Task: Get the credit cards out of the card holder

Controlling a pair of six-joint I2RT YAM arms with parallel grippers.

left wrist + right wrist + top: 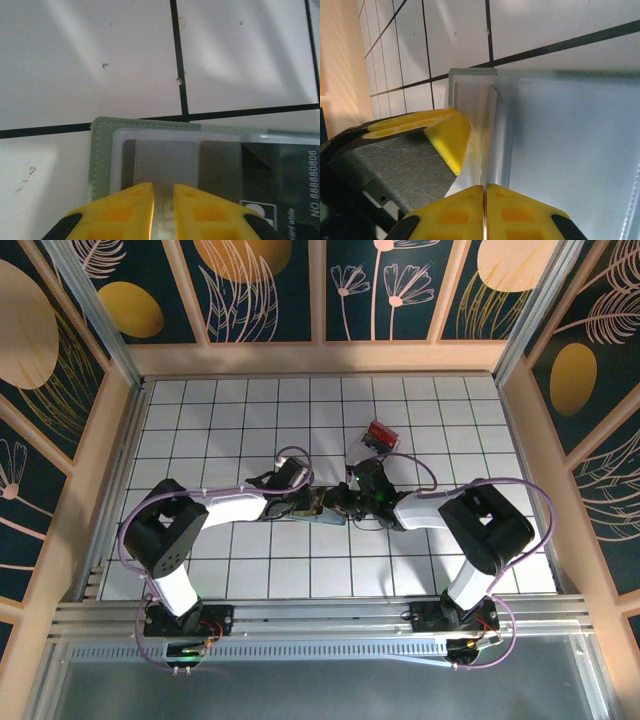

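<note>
The grey-green card holder lies at the table's middle, between the two grippers. In the left wrist view a dark credit card with white digits shows behind the card holder's clear window. My left gripper is over that clear pocket, its jaws a narrow gap apart. My right gripper is shut on a thin upright edge at the card holder's crease. Whether that edge is a card or a flap is unclear. A left finger rests against it. From above, left gripper and right gripper nearly touch.
A clear plastic box with red and black contents stands just behind the right gripper. The white tiled table is walled by wooden frames on three sides. Cables loop over both arms.
</note>
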